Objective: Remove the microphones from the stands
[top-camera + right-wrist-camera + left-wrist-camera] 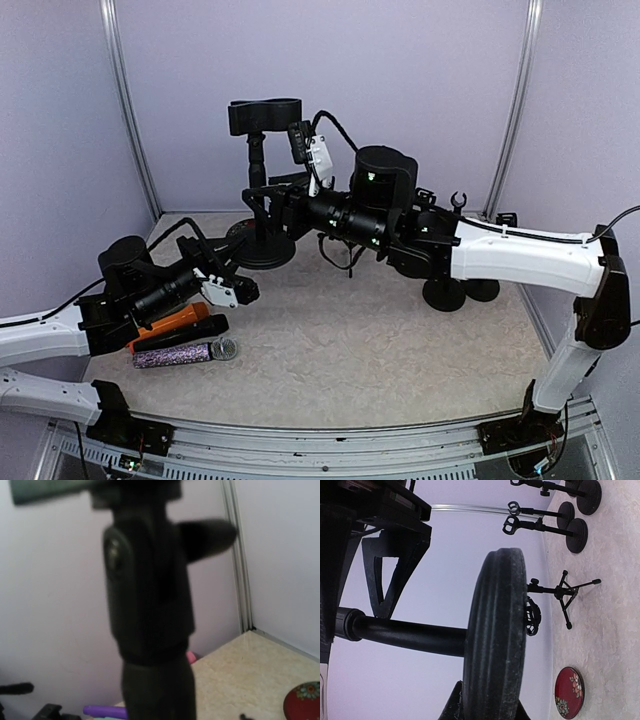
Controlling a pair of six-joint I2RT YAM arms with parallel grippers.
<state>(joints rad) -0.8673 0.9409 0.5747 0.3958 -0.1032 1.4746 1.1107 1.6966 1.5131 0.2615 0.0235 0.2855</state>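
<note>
A wide black holder sits at the top of a black stand [256,160] with a round base [262,250] at the back left. My left gripper [240,290] is raised at that base. In the left wrist view the base disc [495,640] stands edge-on between my fingers, which press it from both sides. My right gripper [262,202] is at the stand's pole, below the holder. In the right wrist view the blurred clip joint [147,585] fills the middle, the holder [50,490] crosses the top, and my fingers do not show.
Three loose microphones lie front left: orange [178,322], black [185,332], glittery purple [180,354]. Empty stands [445,292] are at the right, also in the left wrist view [579,530] with a small tripod [567,594] and a red plate [569,693].
</note>
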